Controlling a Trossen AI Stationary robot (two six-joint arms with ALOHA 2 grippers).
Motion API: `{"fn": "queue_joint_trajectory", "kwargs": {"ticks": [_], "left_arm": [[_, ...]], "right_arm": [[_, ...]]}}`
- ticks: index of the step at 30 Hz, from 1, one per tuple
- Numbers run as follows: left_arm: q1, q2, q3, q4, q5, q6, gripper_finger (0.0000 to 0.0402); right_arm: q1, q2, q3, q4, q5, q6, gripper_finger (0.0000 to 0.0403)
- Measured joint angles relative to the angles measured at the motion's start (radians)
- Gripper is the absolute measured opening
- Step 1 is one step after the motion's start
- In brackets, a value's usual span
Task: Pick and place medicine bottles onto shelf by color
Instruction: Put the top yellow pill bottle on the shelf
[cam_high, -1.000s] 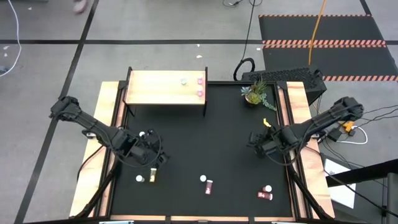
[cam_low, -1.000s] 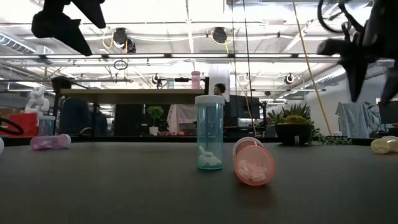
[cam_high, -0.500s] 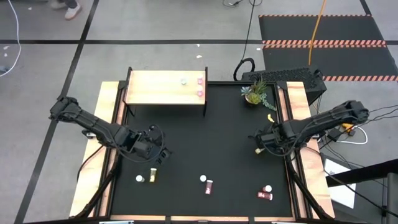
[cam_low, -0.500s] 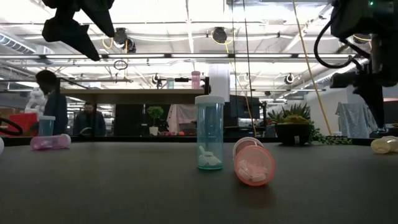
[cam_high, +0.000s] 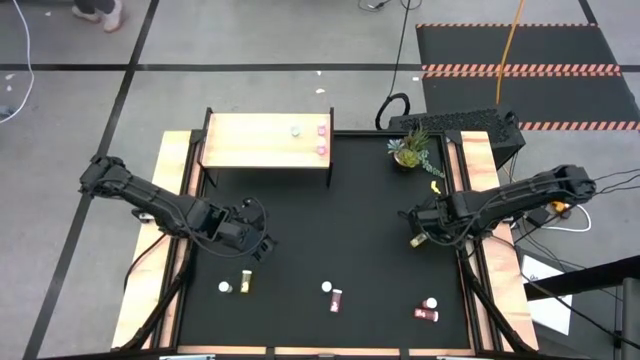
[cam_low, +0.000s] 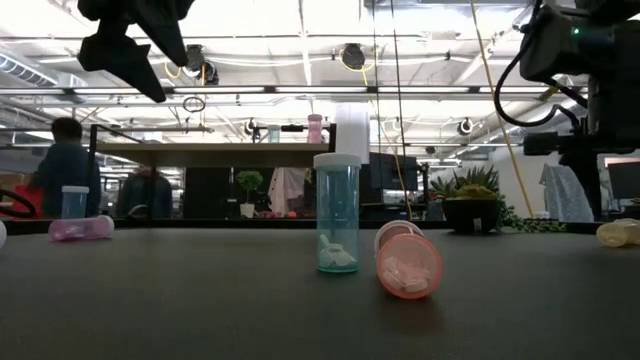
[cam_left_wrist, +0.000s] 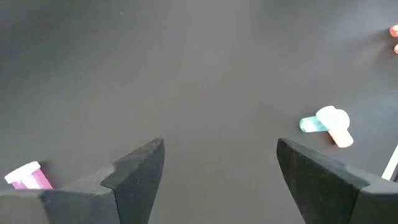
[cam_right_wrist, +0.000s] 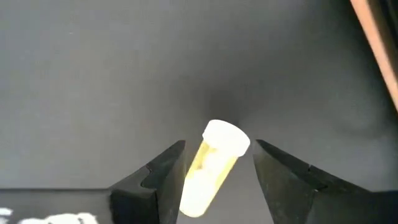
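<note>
Lying on the black table (cam_high: 330, 220) near its right edge is a yellow bottle (cam_right_wrist: 211, 165) with a white cap, and the right gripper (cam_right_wrist: 216, 176) is down around it with a finger on each side. The fingers (cam_right_wrist: 160, 177) look spread a bit wider than the bottle, so honestly I can't tell if they're actually pinching it or just straddling it. From overhead that gripper (cam_high: 420, 237) sits close to the right wooden rail (cam_high: 480, 200), just below the little potted plant (cam_high: 409, 150).

Rest of the bottles are scattered along the near side of the table: a teal bottle (cam_low: 337, 213) standing upright with its cap on, a pink-orange bottle (cam_low: 406, 262) tipped over right beside it, and a magenta bottle (cam_low: 80, 228) on its side off toward the left. Overhead there's also a red bottle (cam_high: 428, 314) lying near the bottom right corner with a white cap next to it, and a yellowish one (cam_high: 245, 283) at lower left.

The shelf (cam_high: 266, 141) is at the far left of the table and already has 3 bottles on it, 2 pink ones (cam_high: 322, 140) at its right end and a pale one (cam_high: 295, 130) near them.

The left gripper (cam_high: 250, 246) hangs above the left part of the table, fingers (cam_left_wrist: 134, 180) spread wide apart with nothing between them, just bare black surface underneath.
</note>
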Motion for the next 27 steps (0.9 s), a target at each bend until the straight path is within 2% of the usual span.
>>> {"fn": "queue_joint_trajectory", "kwargs": {"ticks": [5, 11, 20, 27], "left_arm": [[0.010, 0.000, 0.000, -0.001, 0.003, 0.009, 0.0310], [0.010, 0.000, 0.000, -0.001, 0.003, 0.005, 0.0310], [0.010, 0.000, 0.000, -0.001, 0.003, 0.005, 0.0310], [0.010, 0.000, 0.000, 0.000, 0.003, -0.004, 0.0310]], "right_arm": [[-0.005, 0.025, 0.000, -0.002, -0.049, 0.001, 0.0180], [-0.013, 0.058, -0.001, 0.005, -0.051, 0.005, 0.0180], [-0.026, 0.066, -0.067, 0.169, -0.052, 0.013, 0.0179], [-0.026, 0.066, -0.067, 0.161, -0.028, 0.009, 0.0136]]}}
